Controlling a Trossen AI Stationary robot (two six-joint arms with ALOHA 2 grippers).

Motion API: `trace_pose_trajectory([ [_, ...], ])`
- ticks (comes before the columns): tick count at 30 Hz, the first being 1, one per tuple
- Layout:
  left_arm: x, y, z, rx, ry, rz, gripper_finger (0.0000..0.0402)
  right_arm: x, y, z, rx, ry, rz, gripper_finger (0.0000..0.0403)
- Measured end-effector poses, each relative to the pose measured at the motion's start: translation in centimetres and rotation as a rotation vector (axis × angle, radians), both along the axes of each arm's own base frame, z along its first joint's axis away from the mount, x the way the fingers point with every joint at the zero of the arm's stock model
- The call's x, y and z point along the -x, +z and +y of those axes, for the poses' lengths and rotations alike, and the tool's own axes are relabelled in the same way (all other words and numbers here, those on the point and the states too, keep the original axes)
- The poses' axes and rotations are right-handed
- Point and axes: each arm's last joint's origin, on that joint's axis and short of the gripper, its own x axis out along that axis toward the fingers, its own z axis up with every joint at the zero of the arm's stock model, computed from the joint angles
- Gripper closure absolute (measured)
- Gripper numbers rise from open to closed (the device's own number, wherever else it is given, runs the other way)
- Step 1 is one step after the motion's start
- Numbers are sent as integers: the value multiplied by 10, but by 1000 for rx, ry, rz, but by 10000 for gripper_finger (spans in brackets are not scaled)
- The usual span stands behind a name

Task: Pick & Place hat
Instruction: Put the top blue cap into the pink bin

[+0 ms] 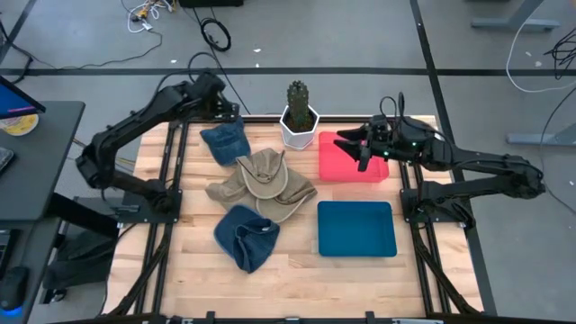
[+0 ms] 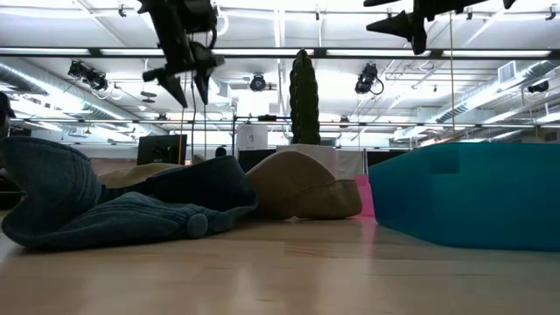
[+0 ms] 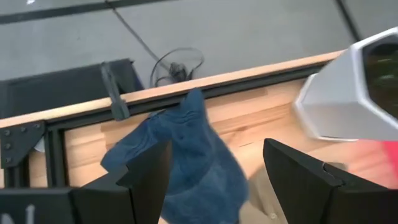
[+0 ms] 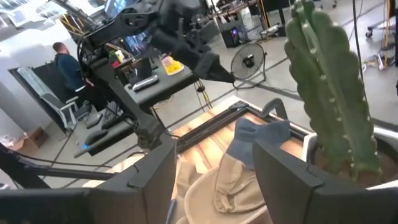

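Observation:
Three hats lie on the wooden table: a blue one (image 1: 225, 141) near the far edge, a tan brimmed one (image 1: 263, 180) in the middle, and a second blue one (image 1: 245, 236) nearer the front. My left gripper (image 1: 222, 108) hangs open above the far blue hat (image 3: 193, 155), which shows between its fingers in the left wrist view. My right gripper (image 1: 346, 144) is open, raised over the red tray (image 1: 353, 162), pointing toward the hats (image 4: 224, 180). In the low view both grippers (image 2: 184, 83) (image 2: 411, 26) sit high above the table.
A cactus in a white pot (image 1: 300, 117) stands at the far edge between the two grippers. A teal tray (image 1: 356, 228) lies in front of the red one. Bare wood shows along the near edge. A person (image 4: 62, 62) is in the room beyond.

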Motion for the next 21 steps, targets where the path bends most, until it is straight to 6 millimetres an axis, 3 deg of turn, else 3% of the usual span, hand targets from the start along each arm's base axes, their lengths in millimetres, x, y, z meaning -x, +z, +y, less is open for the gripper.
trace_pose_trajectory([
  [6,-10,-23,19,74,-12,54,145,-9,-8,-2,-42,-3,31,188],
  [13,-21,-37,29,61,-108,118,145,-21,-17,-5,-98,-9,64,188],
  [21,-25,-59,41,153,8,131,145,-24,-20,-5,-128,-14,67,188],
])
